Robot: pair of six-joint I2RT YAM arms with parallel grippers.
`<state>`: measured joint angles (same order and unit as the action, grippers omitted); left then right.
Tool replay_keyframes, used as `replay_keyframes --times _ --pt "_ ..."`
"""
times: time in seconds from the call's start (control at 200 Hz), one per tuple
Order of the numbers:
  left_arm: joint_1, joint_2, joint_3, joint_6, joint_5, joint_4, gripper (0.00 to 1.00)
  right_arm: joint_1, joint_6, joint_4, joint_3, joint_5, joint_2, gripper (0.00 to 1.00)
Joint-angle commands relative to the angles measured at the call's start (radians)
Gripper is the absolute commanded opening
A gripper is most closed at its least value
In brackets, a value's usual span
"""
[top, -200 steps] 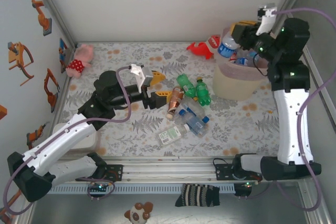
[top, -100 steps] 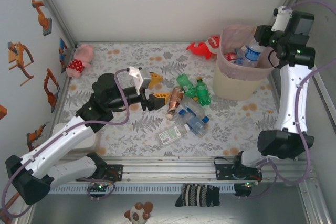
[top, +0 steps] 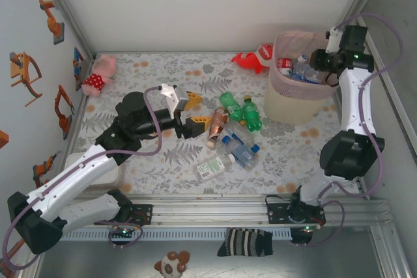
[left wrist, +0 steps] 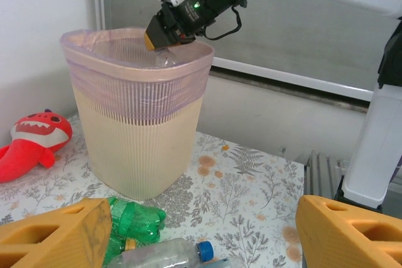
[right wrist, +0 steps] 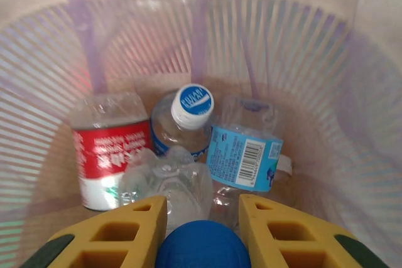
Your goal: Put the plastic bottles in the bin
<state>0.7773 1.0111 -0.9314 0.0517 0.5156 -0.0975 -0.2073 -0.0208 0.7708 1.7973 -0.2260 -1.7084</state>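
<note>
The bin [top: 293,105], cream with a pink liner, stands at the far right. My right gripper [top: 319,60] hangs over its mouth, shut on a clear plastic bottle [right wrist: 169,186] by its blue-capped neck [right wrist: 201,249]; the bottle's body points down into the bin [right wrist: 282,42]. Three bottles lie at the bottom: one red-labelled [right wrist: 103,149], one white-capped [right wrist: 191,105], one blue-labelled [right wrist: 245,155]. My left gripper [top: 195,110] stands open high over the table, beside a pile of bottles: two green [top: 240,110], one brown-labelled [top: 217,125], several clear [top: 238,148]. In the left wrist view, between its open fingers [left wrist: 201,243], a green bottle [left wrist: 129,224] and a clear one [left wrist: 169,257] lie.
A red toy [top: 251,62] lies left of the bin and a pink plush [top: 101,73] in the far left corner. A white block [top: 98,167] sits under my left arm. A striped sock [top: 244,242] hangs off the front rail.
My right arm swung from above the bin to its far right rim and lowered the held bottle into the bin's mouth. The left arm barely moved.
</note>
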Motion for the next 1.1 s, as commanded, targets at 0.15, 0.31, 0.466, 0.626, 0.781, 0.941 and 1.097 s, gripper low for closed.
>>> replay_keyframes --times 0.15,0.31,0.466,0.626,0.781,0.941,1.097 --pt "-0.009 -0.018 0.017 -0.011 -0.004 -0.026 0.77 -0.006 0.007 0.007 -0.029 0.007 -0.091 0.22" --pt "-0.009 -0.019 0.019 -0.012 -0.009 -0.02 0.77 -0.006 -0.002 0.007 -0.021 0.023 -0.124 0.38" --pt "-0.011 -0.019 0.017 -0.01 -0.02 -0.018 0.77 -0.006 -0.013 0.013 0.003 0.049 -0.114 0.54" --pt "-0.011 -0.014 0.014 -0.015 -0.021 -0.004 0.77 -0.006 -0.036 -0.001 0.012 0.051 -0.054 0.6" --pt "-0.01 0.002 -0.009 -0.054 -0.04 0.08 0.76 -0.006 -0.044 -0.005 0.012 0.05 0.013 0.63" --pt "-0.006 0.031 -0.034 -0.09 -0.061 0.168 0.76 -0.006 -0.06 -0.026 -0.001 0.042 0.085 0.65" --pt "0.012 0.062 -0.047 -0.118 -0.103 0.234 0.77 -0.006 -0.079 -0.031 -0.017 0.025 0.15 0.65"
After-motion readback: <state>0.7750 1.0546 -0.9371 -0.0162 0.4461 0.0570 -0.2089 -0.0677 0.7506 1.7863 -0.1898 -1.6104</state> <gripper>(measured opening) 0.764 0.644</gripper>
